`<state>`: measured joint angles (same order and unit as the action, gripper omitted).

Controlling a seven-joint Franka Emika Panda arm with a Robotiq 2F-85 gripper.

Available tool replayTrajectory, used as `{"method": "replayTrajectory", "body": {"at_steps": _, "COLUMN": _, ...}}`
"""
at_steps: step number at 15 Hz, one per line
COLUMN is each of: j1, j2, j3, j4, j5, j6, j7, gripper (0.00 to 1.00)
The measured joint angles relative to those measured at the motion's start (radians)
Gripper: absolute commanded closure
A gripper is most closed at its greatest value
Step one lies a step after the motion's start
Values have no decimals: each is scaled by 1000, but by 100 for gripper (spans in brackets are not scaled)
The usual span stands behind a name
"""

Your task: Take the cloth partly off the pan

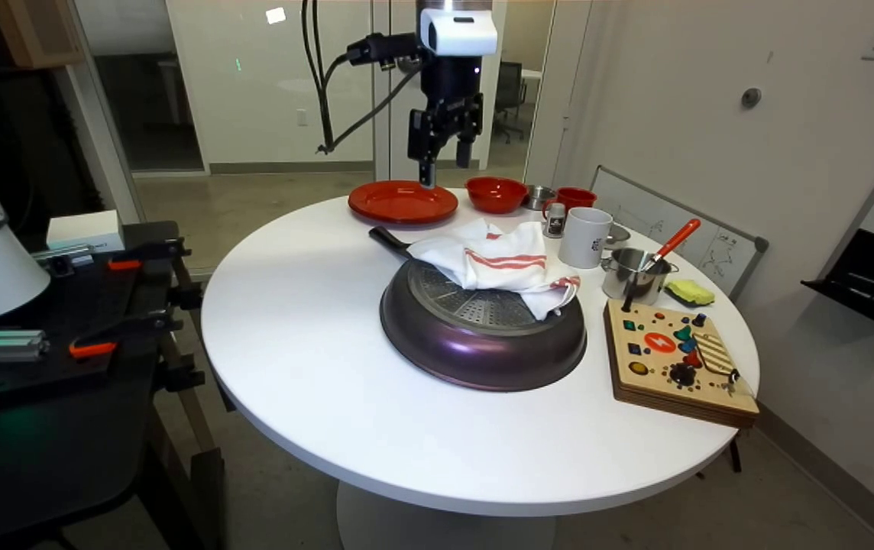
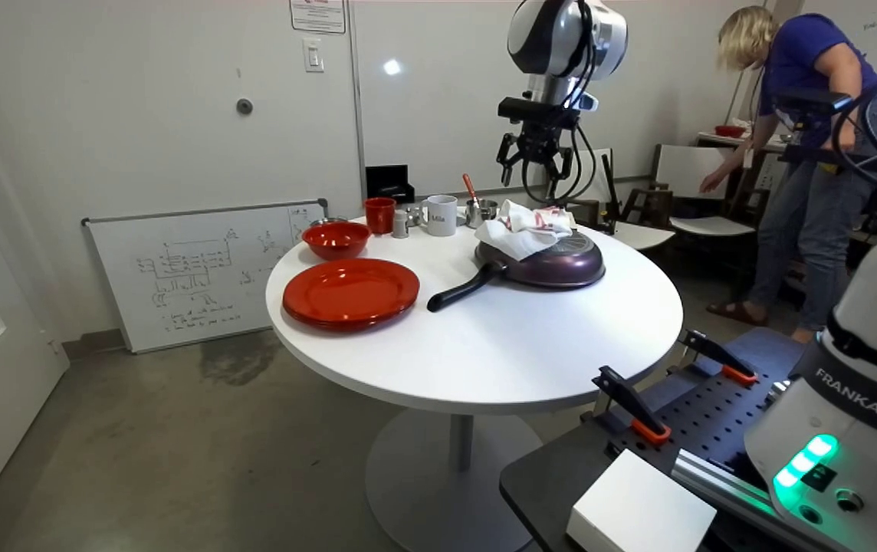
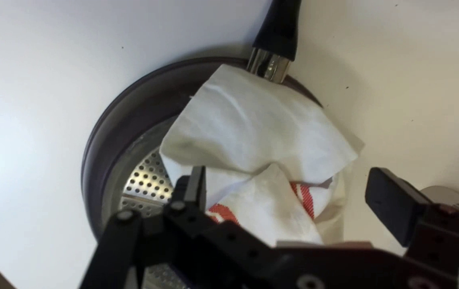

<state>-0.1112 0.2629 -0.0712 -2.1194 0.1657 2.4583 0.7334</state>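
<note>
One red-striped white cloth [image 1: 509, 258] lay bunched over your overturned round purple-black pan [image 1: 475, 351], covering part of its rim. Your black two-fingered claw [image 1: 445, 173] hung spread well above it. Bare round white tabletop [image 1: 299, 321] gave you room between pan and edge, and also held one white mug [image 1: 584, 238], one red mug [image 1: 577, 199].

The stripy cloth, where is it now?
In both exterior views, the stripy cloth lies on the upturned pan. In the wrist view, it's toward the pan's right, near the black handle.
</note>
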Motion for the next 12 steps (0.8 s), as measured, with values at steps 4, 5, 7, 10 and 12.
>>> {"method": "replayTrajectory", "body": {"at_steps": 4, "j1": 50, "j2": 33, "j3": -26, "j4": -4, "j5": -112, "j6": -9, "j7": -1, "gripper": 0}}
{"method": "replayTrajectory", "body": {"at_steps": 5, "j1": 71, "j2": 48, "j3": -41, "j4": -4, "j5": -167, "j6": -8, "j7": 24, "gripper": 0}}
{"method": "replayTrajectory", "body": {"at_steps": 7, "j1": 109, "j2": 79, "j3": -72, "j4": -3, "j5": -258, "j6": -3, "j7": 76, "gripper": 0}}
{"method": "replayTrajectory", "body": {"at_steps": 10, "j1": 144, "j2": 114, "j3": -108, "j4": 1, "j5": -331, "j6": 16, "j7": 137, "gripper": 0}}
{"method": "replayTrajectory", "body": {"at_steps": 12, "j1": 145, "j2": 130, "j3": -121, "j4": 11, "j5": -333, "j6": 19, "j7": 151, "gripper": 0}}
